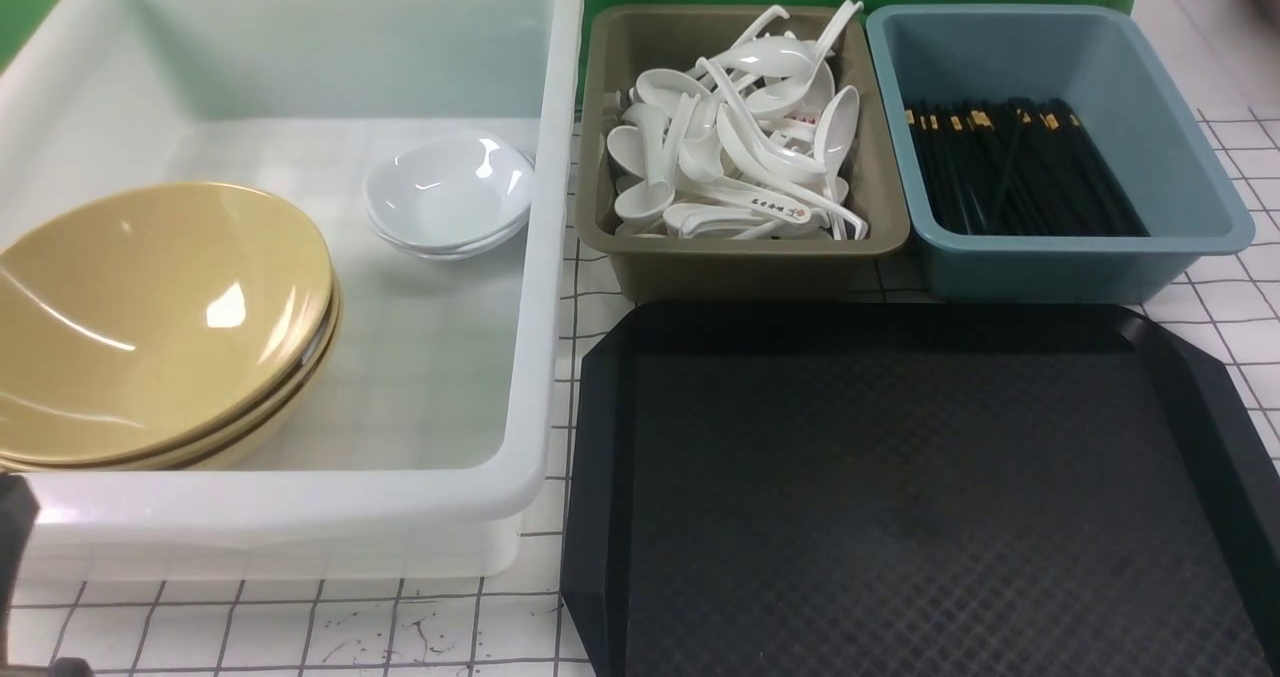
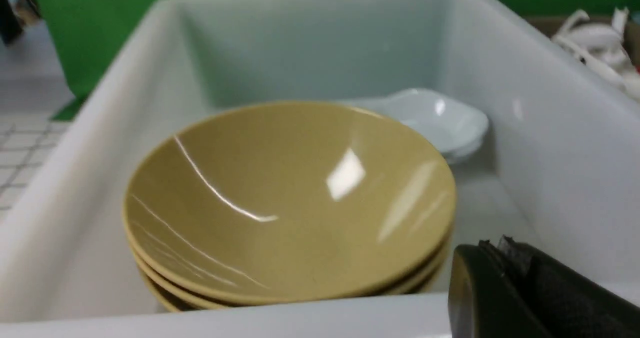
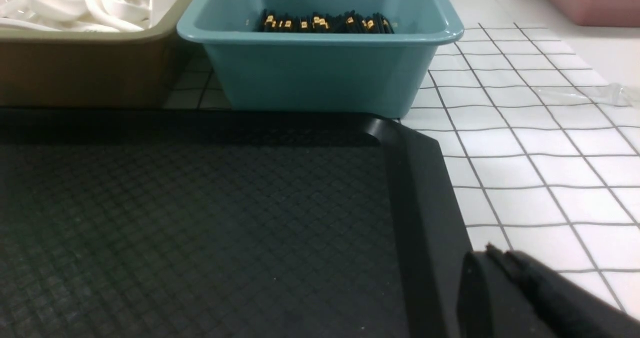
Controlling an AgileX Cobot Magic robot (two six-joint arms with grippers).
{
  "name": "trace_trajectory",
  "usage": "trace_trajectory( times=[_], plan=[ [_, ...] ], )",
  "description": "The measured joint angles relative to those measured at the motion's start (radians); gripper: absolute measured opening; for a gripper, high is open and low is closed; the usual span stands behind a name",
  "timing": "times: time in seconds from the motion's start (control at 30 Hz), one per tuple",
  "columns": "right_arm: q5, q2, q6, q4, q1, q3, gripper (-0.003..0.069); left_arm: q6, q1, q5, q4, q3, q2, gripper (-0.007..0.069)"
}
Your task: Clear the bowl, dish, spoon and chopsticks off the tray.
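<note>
A white gridded tabletop (image 1: 300, 622) backed by green cloth holds everything. At the left, a white tub (image 1: 545, 257) contains stacked yellow bowls (image 1: 150, 317) and white dishes (image 1: 447, 192). The left gripper (image 2: 530, 298) sits at its near rim, just beside the bowls. Next come spoons (image 1: 735, 147) in the olive tub (image 1: 740, 257), chopsticks (image 1: 1010, 162) in the blue tub (image 1: 1060, 267), and the bare black tray (image 1: 900, 497). The right gripper (image 3: 535, 298) hovers over the tray's right rim. Both grippers are cropped, but both are shut.
</note>
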Motion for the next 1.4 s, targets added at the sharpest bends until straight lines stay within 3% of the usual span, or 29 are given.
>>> trace_trajectory(
  times=[0.03,0.17,0.37,1.4],
  plan=[
    [0.0,0.0,0.0,0.0,0.0,0.0,0.0053,-0.061,0.015,-0.07,0.041,0.069,-0.052,-0.0006],
    [0.0,-0.001,0.0,0.0,0.0,0.0,0.0057,-0.135,0.044,-0.076,0.072,0.154,-0.092,-0.0006],
    [0.0,-0.001,0.0,0.0,0.0,0.0,0.006,-0.131,0.047,0.017,0.068,0.194,-0.094,-0.0006],
    [0.0,-0.001,0.0,0.0,0.0,0.0,0.0096,-0.089,0.051,0.019,0.065,0.194,-0.095,-0.0012]
  ],
)
